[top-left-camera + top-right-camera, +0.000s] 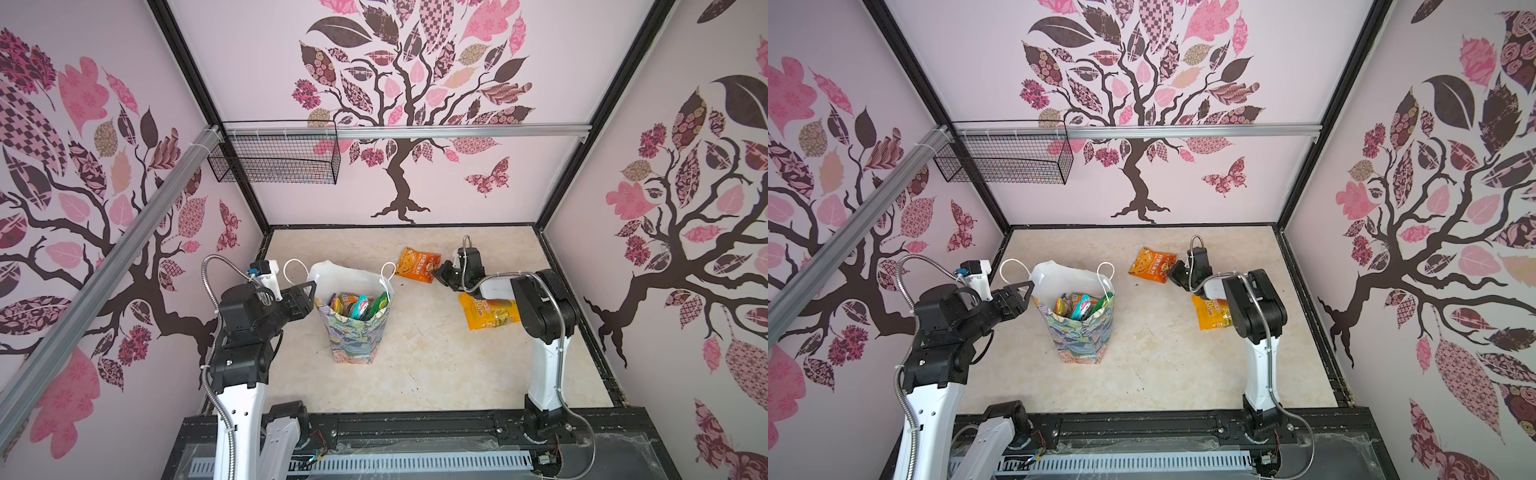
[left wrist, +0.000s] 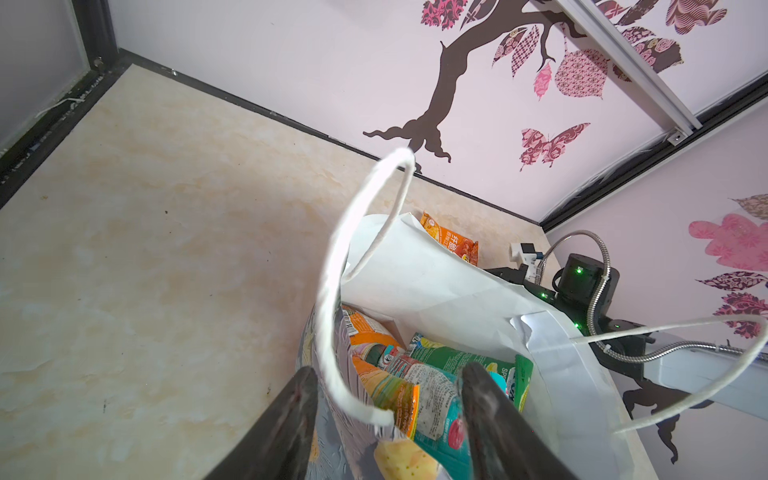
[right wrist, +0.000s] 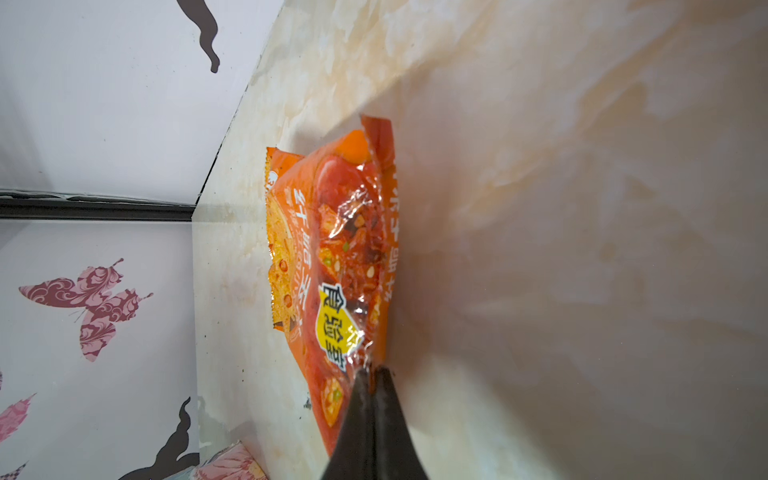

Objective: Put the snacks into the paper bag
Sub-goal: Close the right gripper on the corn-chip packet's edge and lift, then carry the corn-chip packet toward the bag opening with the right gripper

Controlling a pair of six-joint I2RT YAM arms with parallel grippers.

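Packet pinched on the right, bag rim straddled on the left

Much of the yellow packet [image 1: 486,311] is hidden: the right arm [image 1: 540,307] crosses its right end in both top views, and its print is cut off. It lies flat on the marbled cream tabletop [image 1: 415,361], well right of the paper bag [image 1: 353,332]. The black wire basket [image 1: 274,160] on the back rail is too dim to read through its mesh.

The bag stands upright left of centre, with a painterly print outside, creased white paper inside and its mouth open. Glossy snacks [image 2: 415,374] stand packed on edge in it, orange, teal and green; the lower ones are out of sight. One white cord handle [image 2: 332,291] loops up in front of the left wrist view, blurred.

The left gripper [image 2: 390,415] has its jaws apart, one finger outside the bag's near wall and one over the contents.

The right gripper [image 3: 372,374] has its jaws together on the crinkled edge of the orange packet [image 3: 332,249], right of the bag. Whether the packet is clear of the tabletop is unclear.
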